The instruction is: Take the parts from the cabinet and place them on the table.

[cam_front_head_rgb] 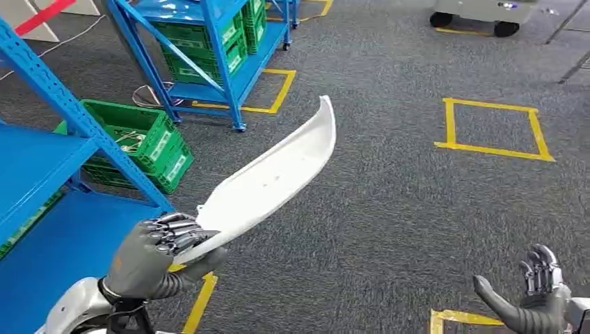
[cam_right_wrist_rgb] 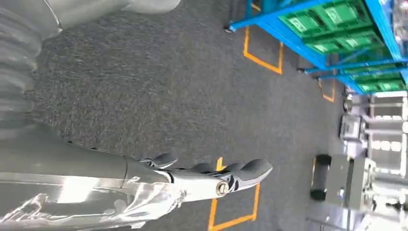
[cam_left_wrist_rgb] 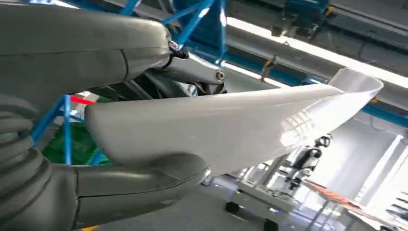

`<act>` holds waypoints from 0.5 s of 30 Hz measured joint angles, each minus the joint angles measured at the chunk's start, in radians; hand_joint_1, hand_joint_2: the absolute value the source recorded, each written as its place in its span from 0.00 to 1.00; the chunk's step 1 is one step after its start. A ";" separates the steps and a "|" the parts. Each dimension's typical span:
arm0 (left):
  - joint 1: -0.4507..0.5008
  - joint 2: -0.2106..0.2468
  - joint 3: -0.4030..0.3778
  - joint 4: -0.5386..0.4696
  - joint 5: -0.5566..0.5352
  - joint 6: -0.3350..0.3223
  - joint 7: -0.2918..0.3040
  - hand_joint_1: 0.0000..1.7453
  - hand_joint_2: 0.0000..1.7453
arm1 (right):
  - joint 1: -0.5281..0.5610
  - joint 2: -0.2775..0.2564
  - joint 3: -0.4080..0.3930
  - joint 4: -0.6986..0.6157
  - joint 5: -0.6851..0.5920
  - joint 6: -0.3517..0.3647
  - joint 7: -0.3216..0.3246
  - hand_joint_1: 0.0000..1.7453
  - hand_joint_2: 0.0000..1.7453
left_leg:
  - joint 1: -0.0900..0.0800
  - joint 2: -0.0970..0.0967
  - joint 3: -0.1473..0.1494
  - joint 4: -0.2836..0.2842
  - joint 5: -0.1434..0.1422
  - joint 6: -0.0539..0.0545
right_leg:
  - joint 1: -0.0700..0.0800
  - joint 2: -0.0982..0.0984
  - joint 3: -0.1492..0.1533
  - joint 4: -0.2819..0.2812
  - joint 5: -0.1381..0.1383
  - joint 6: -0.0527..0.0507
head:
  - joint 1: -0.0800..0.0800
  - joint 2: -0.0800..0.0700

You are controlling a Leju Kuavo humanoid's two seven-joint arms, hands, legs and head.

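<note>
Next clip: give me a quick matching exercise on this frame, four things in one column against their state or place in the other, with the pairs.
Things:
1. left hand
2. right hand
3. white part
4. green crate

States or places:
A. on the floor beside the blue rack
B. empty, fingers apart
C. grips one end of the part
D. held in the air, tilted up

Pairs: 1-C, 2-B, 3-D, 4-A

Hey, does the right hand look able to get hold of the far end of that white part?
Probably not as things stand: the right hand is open low at the right, and the white part tips up and away from it.
</note>
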 joint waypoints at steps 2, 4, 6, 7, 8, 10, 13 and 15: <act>0.000 0.002 -0.004 0.002 0.005 0.000 0.000 1.00 1.00 | -0.003 0.000 0.006 0.001 -0.003 -0.010 0.000 0.00 1.00 | 0.016 -0.006 -0.065 0.147 -0.068 -0.015 | -0.008 0.019 -0.007 0.002 0.003 0.005 | 0.001 0.000; 0.000 0.002 -0.008 0.006 0.011 0.000 0.000 1.00 1.00 | -0.003 -0.002 0.010 0.003 -0.006 -0.020 0.000 0.00 1.00 | 0.032 -0.006 -0.072 0.162 -0.056 -0.034 | -0.020 0.042 -0.016 0.003 0.011 0.017 | 0.001 0.000; -0.001 0.002 -0.010 0.008 0.013 0.000 0.000 1.00 1.00 | -0.003 -0.003 0.011 0.003 -0.009 -0.025 0.001 0.00 1.00 | 0.050 -0.014 -0.003 0.029 0.023 -0.054 | -0.036 0.066 -0.028 0.008 0.021 0.031 | 0.000 0.000; -0.003 0.003 -0.012 0.008 0.014 0.000 0.000 1.00 1.00 | -0.003 -0.003 0.011 0.003 -0.009 -0.027 0.002 0.00 1.00 | 0.064 -0.044 0.046 -0.063 0.066 -0.068 | -0.042 0.078 -0.035 0.012 0.026 0.039 | 0.000 0.000; -0.005 0.003 -0.013 0.009 0.014 0.000 0.000 1.00 1.00 | -0.004 -0.005 0.012 0.003 -0.010 -0.030 0.002 0.00 1.00 | 0.075 -0.096 0.065 -0.121 0.065 -0.078 | -0.043 0.088 -0.044 0.019 0.031 0.050 | -0.001 0.000; -0.005 0.003 -0.016 0.011 0.016 0.000 -0.002 1.00 1.00 | -0.004 -0.009 0.013 0.003 -0.011 -0.035 0.002 0.00 1.00 | 0.064 -0.093 0.050 -0.111 0.065 -0.050 | -0.048 0.110 -0.071 0.023 0.045 0.071 | 0.002 0.000; -0.010 0.007 -0.020 0.016 0.021 -0.001 -0.006 1.00 1.00 | 0.012 -0.011 0.021 0.003 -0.011 -0.036 0.003 0.00 1.00 | 0.063 -0.049 0.037 -0.109 0.087 -0.019 | -0.055 0.114 -0.084 0.016 0.060 0.093 | 0.001 0.000; -0.012 0.008 -0.021 0.018 0.024 -0.005 -0.006 1.00 1.00 | 0.009 -0.014 0.023 0.003 -0.011 -0.039 0.003 0.00 1.00 | 0.052 -0.022 0.017 -0.110 0.105 -0.002 | -0.042 0.023 -0.125 0.115 -0.052 0.089 | 0.011 0.000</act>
